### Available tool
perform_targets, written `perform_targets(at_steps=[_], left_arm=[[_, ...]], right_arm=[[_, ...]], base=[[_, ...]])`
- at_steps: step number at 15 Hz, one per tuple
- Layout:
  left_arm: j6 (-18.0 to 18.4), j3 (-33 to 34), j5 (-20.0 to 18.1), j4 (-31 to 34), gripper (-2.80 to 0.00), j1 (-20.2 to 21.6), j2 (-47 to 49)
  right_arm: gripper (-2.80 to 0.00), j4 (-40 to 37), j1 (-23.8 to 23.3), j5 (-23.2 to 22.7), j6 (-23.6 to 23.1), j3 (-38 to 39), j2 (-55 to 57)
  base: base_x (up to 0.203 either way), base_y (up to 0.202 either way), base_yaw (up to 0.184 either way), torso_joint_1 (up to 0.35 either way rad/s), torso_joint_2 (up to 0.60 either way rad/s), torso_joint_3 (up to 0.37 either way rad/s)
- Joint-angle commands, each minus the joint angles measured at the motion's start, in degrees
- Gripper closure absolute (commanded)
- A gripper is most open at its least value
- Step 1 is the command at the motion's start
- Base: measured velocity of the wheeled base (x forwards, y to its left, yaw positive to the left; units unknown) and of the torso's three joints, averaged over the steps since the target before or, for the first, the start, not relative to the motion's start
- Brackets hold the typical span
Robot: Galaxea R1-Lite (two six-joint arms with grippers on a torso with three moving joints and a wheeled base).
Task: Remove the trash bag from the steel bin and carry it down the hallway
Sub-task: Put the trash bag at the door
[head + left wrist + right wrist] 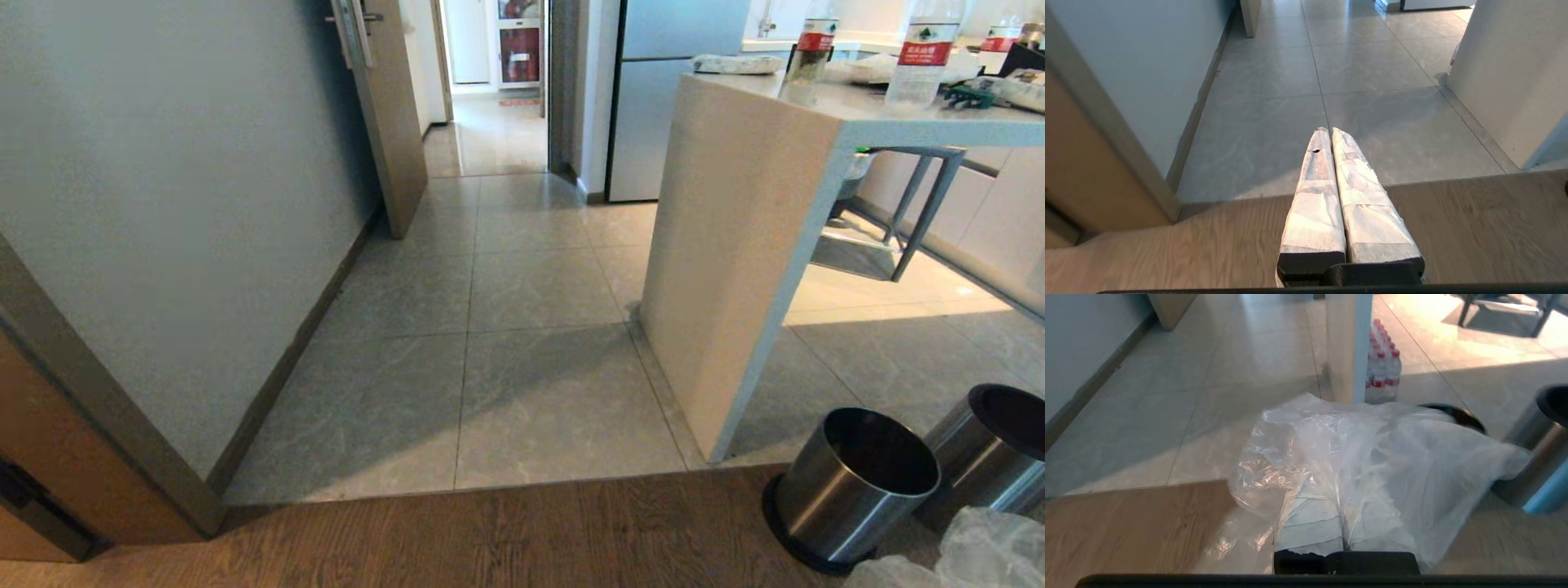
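Clear crinkly thin plastic trash bag (1372,457) is out of the bin, draped over the right gripper (1341,498), whose taped fingers are pressed together on the plastic. A corner of it shows at the head view's bottom right. Short round brushed-steel bin with black base (849,490) stands empty on wood-plank floor (490,539), second steel cylinder (992,457) beside it. Left gripper (1329,132) closed, empty, pointing at grey marbled hallway tiles (531,392).

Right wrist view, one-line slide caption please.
Right gripper shut on the clear trash bag, steel bin beside it.
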State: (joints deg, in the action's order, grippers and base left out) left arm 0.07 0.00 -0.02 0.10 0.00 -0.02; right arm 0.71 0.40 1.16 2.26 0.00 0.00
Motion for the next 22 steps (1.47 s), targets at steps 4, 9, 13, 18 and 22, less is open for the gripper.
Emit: perform_targets(at_steps=[4,9,13,18,22], left_arm=[[-0.1,0.0,0.0,0.0,0.0,0.0,-0.1],[-0.2,0.0,0.0,0.0,0.0,0.0,0.0],[-0.2,0.0,0.0,0.0,0.0,0.0,0.0],[-0.2,0.0,0.0,0.0,0.0,0.0,0.0],[0.1,0.0,0.0,-0.1,0.0,0.0,0.0]], right_arm=[[0.0,0.0,0.0,0.0,0.0,0.1,0.1],[0.0,0.0,0.0,0.1,0.0,0.1,0.1],[0.0,0.0,0.0,0.0,0.0,0.1,0.1],[0.0,0.0,0.0,0.0,0.0,0.1,0.1],[0.0,0.0,0.0,0.0,0.0,0.1,0.1]], base=[[0.192,0.0,0.001,0.001,0.0,0.002],[0.191,0.0,0.001,0.001,0.0,0.003],[0.187,0.0,0.0,0.003,0.0,0.003],[0.191,0.0,0.001,0.003,0.0,0.002],[0.191,0.0,0.002,0.003,0.0,0.003]])
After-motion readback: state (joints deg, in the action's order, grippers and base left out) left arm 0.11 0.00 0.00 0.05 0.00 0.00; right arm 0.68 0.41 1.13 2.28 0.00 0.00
